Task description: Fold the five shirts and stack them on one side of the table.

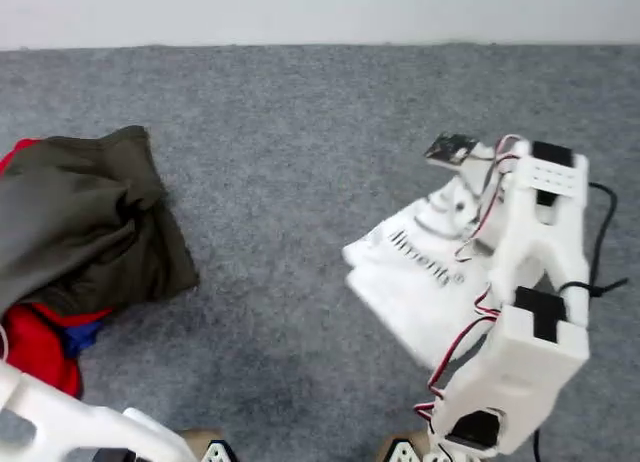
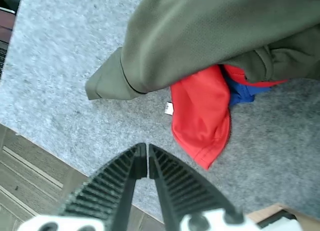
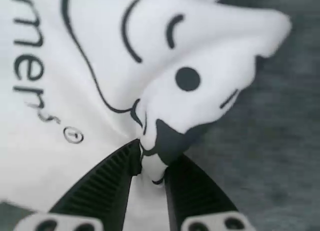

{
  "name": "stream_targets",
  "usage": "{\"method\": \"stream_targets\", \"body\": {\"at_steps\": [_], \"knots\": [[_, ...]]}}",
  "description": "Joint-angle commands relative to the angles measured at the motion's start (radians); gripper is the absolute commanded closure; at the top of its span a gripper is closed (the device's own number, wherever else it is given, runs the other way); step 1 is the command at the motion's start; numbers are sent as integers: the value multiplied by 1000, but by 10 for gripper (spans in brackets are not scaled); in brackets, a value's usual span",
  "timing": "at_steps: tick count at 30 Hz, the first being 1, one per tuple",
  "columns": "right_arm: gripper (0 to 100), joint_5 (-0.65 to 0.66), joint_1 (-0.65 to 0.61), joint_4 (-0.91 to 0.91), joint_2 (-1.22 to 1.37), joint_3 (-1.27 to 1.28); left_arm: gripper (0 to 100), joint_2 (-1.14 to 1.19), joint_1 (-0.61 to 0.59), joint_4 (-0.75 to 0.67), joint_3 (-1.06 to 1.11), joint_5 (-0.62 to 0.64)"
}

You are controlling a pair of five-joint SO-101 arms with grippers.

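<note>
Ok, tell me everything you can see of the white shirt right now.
The white shirt looks like soft fabric, printed with black lettering and a black line drawing. It lies partly folded in rumpled layers on the grey table cover, on the right of the high view, partly under the right arm. The right tool is shut on a bunched fold near the printed drawing. Apart from the tool and the cover, nothing visibly touches it.

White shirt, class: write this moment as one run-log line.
right claw: shut on white shirt | left claw: shut, empty | olive shirt: heaped over red shirt
</note>
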Motion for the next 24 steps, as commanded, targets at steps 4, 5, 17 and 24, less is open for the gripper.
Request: {"method": "stream_targets", "body": {"at_steps": [4, 5, 17, 24], "knots": [[968, 14, -7, -110, 33, -54, 986, -31, 9, 2, -28, -8], [938, -18, -10, -91, 33, -58, 986, -34, 9, 3, -28, -8], [688, -471, -33, 321, -102, -253, 986, -34, 8, 8, -28, -8], [749, -542, -197, 503, -171, -210, 986, -35, 8, 9, -7, -5]]}}
